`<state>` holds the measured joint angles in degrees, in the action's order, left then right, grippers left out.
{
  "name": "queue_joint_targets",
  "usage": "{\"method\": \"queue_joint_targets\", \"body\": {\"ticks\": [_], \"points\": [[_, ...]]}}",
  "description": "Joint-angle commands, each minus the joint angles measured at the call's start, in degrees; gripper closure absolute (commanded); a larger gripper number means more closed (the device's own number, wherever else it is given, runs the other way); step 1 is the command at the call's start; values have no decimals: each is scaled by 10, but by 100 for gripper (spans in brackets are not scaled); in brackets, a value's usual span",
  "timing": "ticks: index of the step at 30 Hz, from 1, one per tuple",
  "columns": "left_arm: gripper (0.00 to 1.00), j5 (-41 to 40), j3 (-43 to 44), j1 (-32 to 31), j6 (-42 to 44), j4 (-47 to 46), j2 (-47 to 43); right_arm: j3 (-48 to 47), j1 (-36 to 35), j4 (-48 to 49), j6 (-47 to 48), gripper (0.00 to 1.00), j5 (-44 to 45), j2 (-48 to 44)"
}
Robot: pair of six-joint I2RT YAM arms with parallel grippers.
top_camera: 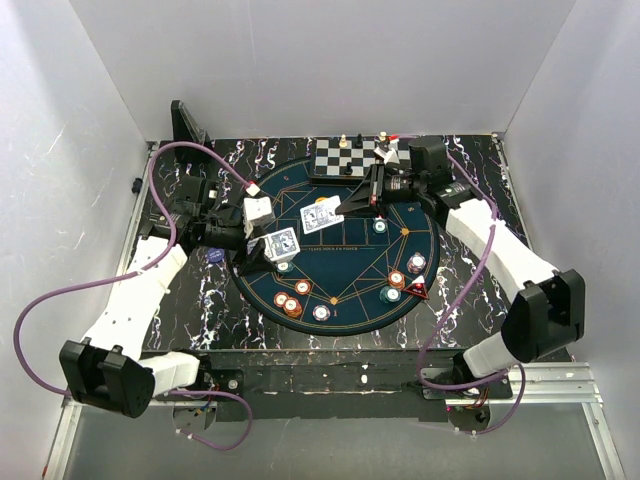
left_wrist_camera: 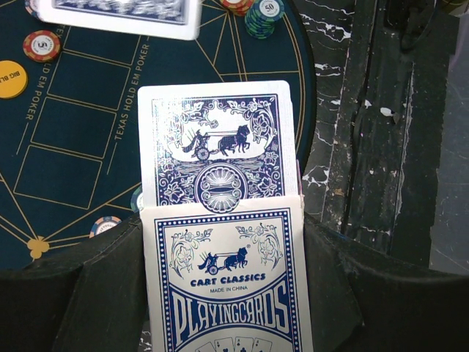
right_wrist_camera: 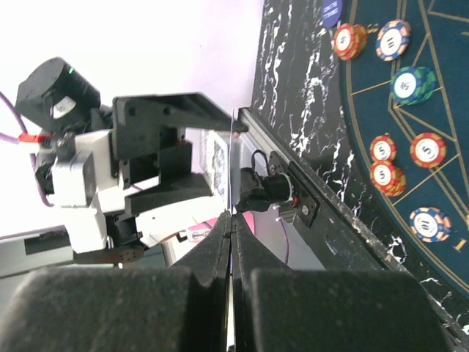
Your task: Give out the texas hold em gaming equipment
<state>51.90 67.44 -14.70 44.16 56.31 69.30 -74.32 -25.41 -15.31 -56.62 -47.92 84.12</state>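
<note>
Pinching card (top_camera: 322, 213) btwn closed right gripper (top_camera: 345, 206) fingers; left gripper (top_camera: 268, 247) clamps card box (left_wrist_camera: 229, 279).

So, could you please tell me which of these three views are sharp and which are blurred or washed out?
Top view: evenly lit and sharp, with small detail on the chips. Left wrist view: the card box is crisp, but the card at the top edge is soft. Right wrist view: the background is overexposed and the near fingers are blurred.

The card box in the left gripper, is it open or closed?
Open. The card box shows cards sticking out of its top, held between the left gripper fingers.
</note>
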Motion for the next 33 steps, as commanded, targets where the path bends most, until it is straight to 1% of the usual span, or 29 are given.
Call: {"method": "queue_joint_targets", "body": {"ticks": [1,4,7,12,15,18,24,28,33], "points": [[100,12,10,4,11,24,-33,-29,10,17,24,99,-4,58],[100,14,19,3,1,26,-40,-57,5,36,19,99,-3,135],[100,18,30,3,-19,20,-43,-127,-18,36,21,99,2,222],[100,19,45,4,-29,27,-41,-266,-80,-17,39,99,31,356],[100,19,44,3,-28,27,-44,-310,-97,2,19,99,54,411],[100,22,43,3,-29,30,-45,-329,-106,36,-6,99,76,447],[100,27,40,3,-32,29,-49,-404,-139,41,-29,99,106,528],[100,28,44,4,-32,32,-49,-404,-148,72,-75,99,144,557],[100,29,42,3,-33,35,-61,-402,-152,109,-109,99,184,576]]}}
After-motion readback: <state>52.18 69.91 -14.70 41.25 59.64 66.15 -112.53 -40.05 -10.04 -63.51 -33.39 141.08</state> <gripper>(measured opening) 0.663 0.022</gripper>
